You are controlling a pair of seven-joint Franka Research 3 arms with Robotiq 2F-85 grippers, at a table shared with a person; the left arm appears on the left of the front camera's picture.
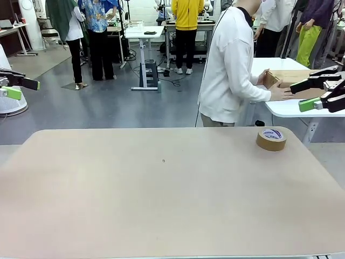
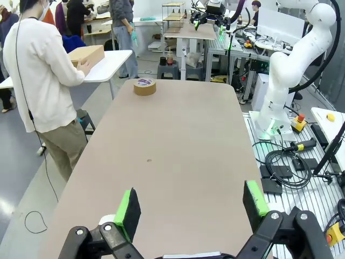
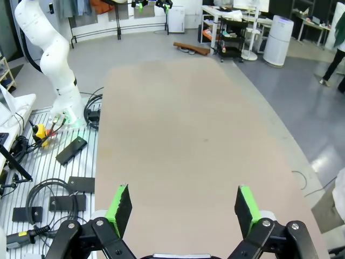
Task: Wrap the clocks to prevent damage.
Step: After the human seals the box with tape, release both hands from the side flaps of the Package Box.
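Front view: the big tan table (image 1: 161, 205) is close to me, and a roll of brown tape (image 1: 271, 138) lies flat near its far right corner. The roll has a white and blue label on top. From the left wrist view the same roll sits far down the table, near the far edge.

The left gripper (image 1: 16, 86) hangs in the air off the left side of the table. Its green pads (image 2: 128, 209) stand wide apart with nothing between them. The right gripper (image 1: 319, 91) hangs in the air off the right side, and its fingers are spread wide too, holding nothing.

Past the far edge a person (image 1: 229, 65) in a white top stands side-on. Both hands are on a brown cardboard box (image 1: 288, 80) on a white side table (image 1: 302, 105). I cannot see any clocks.
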